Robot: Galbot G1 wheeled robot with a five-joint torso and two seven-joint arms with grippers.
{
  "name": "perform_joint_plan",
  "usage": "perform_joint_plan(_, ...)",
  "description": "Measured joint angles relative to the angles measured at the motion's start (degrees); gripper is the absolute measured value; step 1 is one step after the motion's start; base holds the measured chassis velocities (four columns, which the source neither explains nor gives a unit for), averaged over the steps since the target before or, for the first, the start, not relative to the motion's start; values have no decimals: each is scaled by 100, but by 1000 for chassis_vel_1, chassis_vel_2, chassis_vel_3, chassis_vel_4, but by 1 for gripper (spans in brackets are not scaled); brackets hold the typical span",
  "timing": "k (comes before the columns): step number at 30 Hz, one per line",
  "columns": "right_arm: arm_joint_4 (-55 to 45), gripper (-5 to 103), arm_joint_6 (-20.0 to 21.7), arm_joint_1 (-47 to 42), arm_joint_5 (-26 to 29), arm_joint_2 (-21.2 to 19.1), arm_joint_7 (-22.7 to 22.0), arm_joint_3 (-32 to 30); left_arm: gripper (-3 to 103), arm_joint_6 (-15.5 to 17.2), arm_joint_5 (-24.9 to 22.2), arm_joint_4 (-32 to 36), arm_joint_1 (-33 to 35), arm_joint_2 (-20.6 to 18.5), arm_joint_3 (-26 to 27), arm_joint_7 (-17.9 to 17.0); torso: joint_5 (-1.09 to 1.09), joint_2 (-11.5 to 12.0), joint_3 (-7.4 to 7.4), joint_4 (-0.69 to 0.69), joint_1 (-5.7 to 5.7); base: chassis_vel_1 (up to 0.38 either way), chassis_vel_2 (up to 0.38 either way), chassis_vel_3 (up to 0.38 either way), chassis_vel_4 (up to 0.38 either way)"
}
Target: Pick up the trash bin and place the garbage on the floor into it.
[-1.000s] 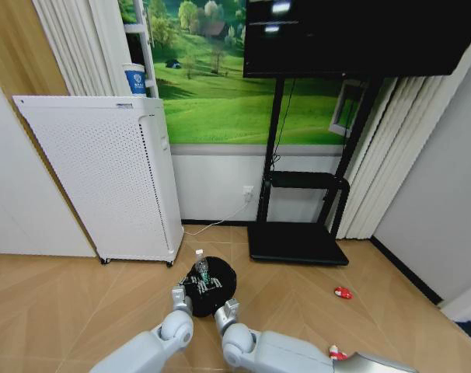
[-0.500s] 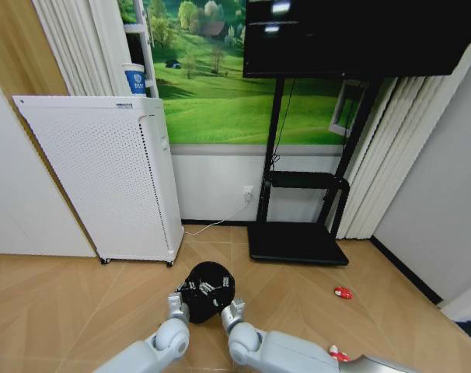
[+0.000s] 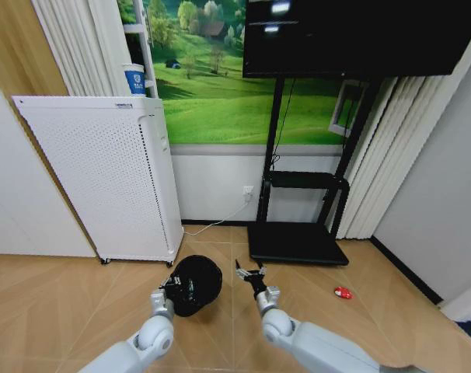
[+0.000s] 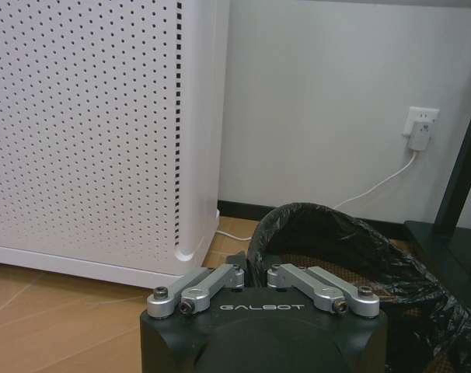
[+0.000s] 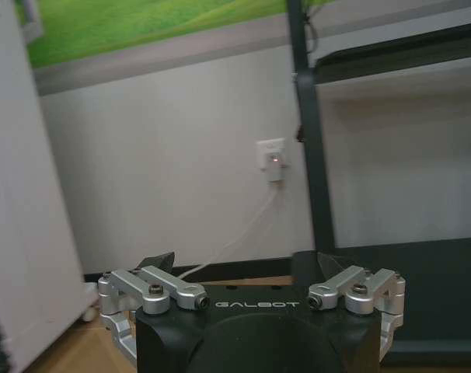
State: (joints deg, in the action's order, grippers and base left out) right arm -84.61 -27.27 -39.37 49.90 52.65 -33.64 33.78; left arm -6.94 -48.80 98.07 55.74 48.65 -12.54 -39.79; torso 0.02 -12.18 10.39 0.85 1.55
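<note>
The right gripper has come away from the trash bin since half a second ago and is now hanging in the air to the bin's right, its jaws spread wide with nothing between them. In the right wrist view its fingers are standing well apart, framing only the wall socket and the white cable running down from it. The left gripper is clamping the near-left rim of the bin, jaws drawn close together on the edge; in the left wrist view the black liner bag is bulging just beyond the closed linkage. The bin itself has shifted a little to the left with that arm and is sitting close in front of the white perforated appliance. A small red-and-white piece of garbage is lying on the wooden floor well to the right, near the black TV stand base.
</note>
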Motion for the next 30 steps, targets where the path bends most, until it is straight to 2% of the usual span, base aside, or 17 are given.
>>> perform_joint_plan(1,185,100,25,-274,27,-103,-1,-368,8,3,94,23,58,11,22,3,-2,0,0,2,0,0,0,0,0)
perform_joint_plan(2,185,100,25,-274,27,-103,-1,-368,8,3,94,23,58,11,22,3,-2,0,0,2,0,0,0,0,0)
perform_joint_plan(4,538,100,-138,-626,-244,-139,22,-804,8,3,182,34,103,81,32,4,-2,0,0,3,0,0,0,0,0)
perform_joint_plan(8,590,100,-146,-916,-212,-194,46,-1105,8,-72,375,-9,119,171,107,-2,-1,0,0,3,0,0,0,0,0)
perform_joint_plan(18,648,100,-183,-1062,-200,-172,96,-1256,8,-113,776,62,117,284,126,-37,-2,0,0,2,0,0,0,0,0)
perform_joint_plan(30,695,100,-231,-1131,-294,-125,144,-1267,8,-94,772,3,253,237,135,131,-2,-40,26,1,12,0,0,0,0)
